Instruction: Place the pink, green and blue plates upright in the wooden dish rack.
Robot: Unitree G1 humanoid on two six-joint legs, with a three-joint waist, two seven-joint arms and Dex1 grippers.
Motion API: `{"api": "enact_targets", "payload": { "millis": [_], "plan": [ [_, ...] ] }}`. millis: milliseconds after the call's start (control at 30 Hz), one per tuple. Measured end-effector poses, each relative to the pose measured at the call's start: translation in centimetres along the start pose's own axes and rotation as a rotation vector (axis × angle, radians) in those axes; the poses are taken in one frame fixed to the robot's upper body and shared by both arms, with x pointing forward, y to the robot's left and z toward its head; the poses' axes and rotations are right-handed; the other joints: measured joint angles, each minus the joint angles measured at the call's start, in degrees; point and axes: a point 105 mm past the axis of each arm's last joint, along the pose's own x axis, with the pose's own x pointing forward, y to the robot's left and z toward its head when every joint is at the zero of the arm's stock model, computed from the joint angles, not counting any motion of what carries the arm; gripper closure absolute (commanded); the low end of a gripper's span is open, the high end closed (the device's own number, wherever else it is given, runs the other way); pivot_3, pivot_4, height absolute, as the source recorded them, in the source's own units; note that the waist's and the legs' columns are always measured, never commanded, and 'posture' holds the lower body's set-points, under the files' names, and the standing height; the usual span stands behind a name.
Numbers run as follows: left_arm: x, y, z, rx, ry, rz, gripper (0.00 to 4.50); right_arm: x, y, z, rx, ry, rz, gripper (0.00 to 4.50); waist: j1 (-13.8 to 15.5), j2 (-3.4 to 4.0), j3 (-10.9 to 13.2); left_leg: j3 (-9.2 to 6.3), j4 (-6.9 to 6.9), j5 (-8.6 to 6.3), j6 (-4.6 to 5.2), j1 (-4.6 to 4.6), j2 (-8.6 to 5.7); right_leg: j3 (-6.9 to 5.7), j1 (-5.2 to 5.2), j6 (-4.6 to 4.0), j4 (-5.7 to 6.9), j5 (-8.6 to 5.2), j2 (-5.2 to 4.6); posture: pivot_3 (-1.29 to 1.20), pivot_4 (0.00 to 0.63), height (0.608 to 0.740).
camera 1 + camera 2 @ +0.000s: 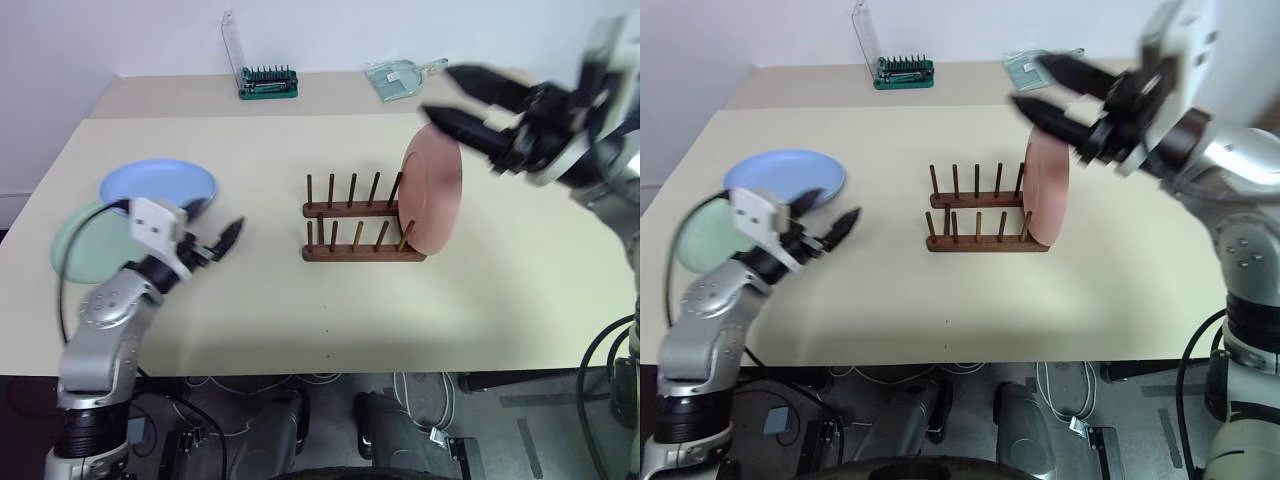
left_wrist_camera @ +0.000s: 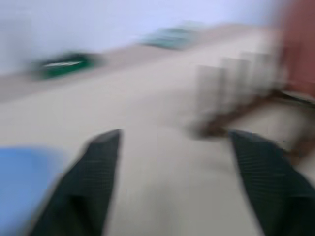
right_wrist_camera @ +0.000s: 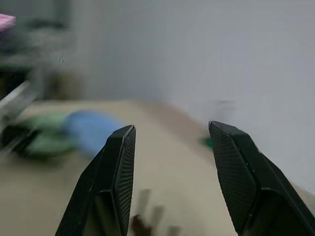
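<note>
Beige table [image 1: 300, 300] against a white wall, toolbox-like green bit set [image 1: 268, 82] and a clear scoop [image 1: 398, 76] at the far edge. Wooden dish rack [image 1: 362, 232] sits mid-table, two rails of upright pegs. Pink plate [image 1: 432, 190] stands upright on edge in the rack's rightmost slot, leaning slightly against the end pegs. Rest of the slots empty.

Right gripper [image 1: 452, 96] hangs above and just right of the pink plate's top rim, pointing toward the robot's left; jaws apart, nothing between them, plate not touched. The right wrist view confirms the two black fingers [image 3: 110, 187] spread with only table and wall between.

Blue plate [image 1: 158, 186] lies flat near the left edge of the table, overlapping the green plate [image 1: 85, 245], which lies flat under and nearer the robot. Both well apart from the rack.

Left gripper [image 1: 218, 228] is just right of the two plates, over bare table, pointing toward the rack; jaws spread wide, empty. Left wrist view is motion-blurred: fingers [image 2: 93, 182] wide apart, blue plate at one side, rack and pink plate ahead. Blue plate's near rim is just beside the left gripper's wrist block; contact, cannot tell.
</note>
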Motion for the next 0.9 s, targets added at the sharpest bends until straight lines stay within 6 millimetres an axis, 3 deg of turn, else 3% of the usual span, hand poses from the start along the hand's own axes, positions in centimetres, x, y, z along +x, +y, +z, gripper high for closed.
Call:
{"api": "enact_targets", "payload": {
  "millis": [133, 267, 400, 533, 633, 733, 900],
  "plan": [
    [-3.1, 6.3, 0.6, -0.003, 0.053, 0.383, 0.05, 1.8, 2.6, -2.5, -0.006, 0.066, 0.168, 2.11, 0.3, -0.11, 0.0, 0.0, 0.1, 0.0, 0.0, -0.01, -0.1, 0.01, 0.03, 0.06, -0.01, 0.04, -0.07, 0.0, 0.15, 0.735],
    [-7.2, 10.8, -0.3, -0.072, 0.158, 0.738, 0.05, 2.9, 4.1, -3.5, -0.001, 0.051, 0.253, 2.11, 0.4, -0.29, 0.0, -0.02, 0.12, 0.0, -0.03, 0.0, -0.11, 0.01, 0.02, 0.2, 0.01, 0.12, -0.05, 0.0, 0.15, 0.735],
    [-10.0, 11.9, -2.7, -0.182, 0.313, 0.917, 0.05, 3.6, 4.9, -4.1, 0.012, 0.036, 0.298, 2.11, 0.4, -0.38, -0.1, -0.04, 0.15, 0.02, -0.09, 0.02, -0.12, 0.0, 0.01, 0.22, 0.02, 0.2, -0.02, 0.0, 0.15, 0.735],
    [-10.5, 11.6, -4.3, -0.246, 0.419, 0.935, 0.05, 3.8, 5.5, -4.2, 0.027, 0.017, 0.323, 2.11, 0.3, -0.5, -0.1, -0.07, 0.14, 0.0, -0.29, 0.06, -0.12, 0.0, 0.02, 0.16, 0.05, 0.25, 0.01, 0.0, 0.15, 0.735],
    [-10.6, 12.0, -6.1, -0.368, 0.465, 0.957, 0.05, 3.5, 6.0, -5.4, 0.066, 0.041, 0.33, 2.11, 0.3, -0.54, -0.1, -0.09, 0.14, 0.0, -0.34, 0.16, -0.11, -0.02, 0.01, 0.15, 0.09, 0.25, 0.02, 0.0, 0.15, 0.735],
    [-10.2, 12.3, -8.0, -0.469, 0.501, 0.948, 0.97, 3.3, 6.3, -6.2, 0.099, 0.063, 0.323, 2.11, 0.3, -0.56, -0.1, -0.08, 0.14, 0.03, -0.38, 0.17, -0.11, -0.01, 0.02, 0.11, 0.13, 0.28, 0.02, 0.0, 0.15, 0.735],
    [-8.5, 13.1, -8.8, -0.556, 0.483, 0.913, 3.51, 3.3, 6.9, -6.2, 0.105, 0.067, 0.314, 2.11, 0.2, -0.63, -0.2, -0.07, 0.1, 0.04, -0.42, 0.17, -0.1, 0.01, 0.01, 0.11, 0.14, 0.28, 0.02, 0.0, 0.15, 0.735]
  ]
}}
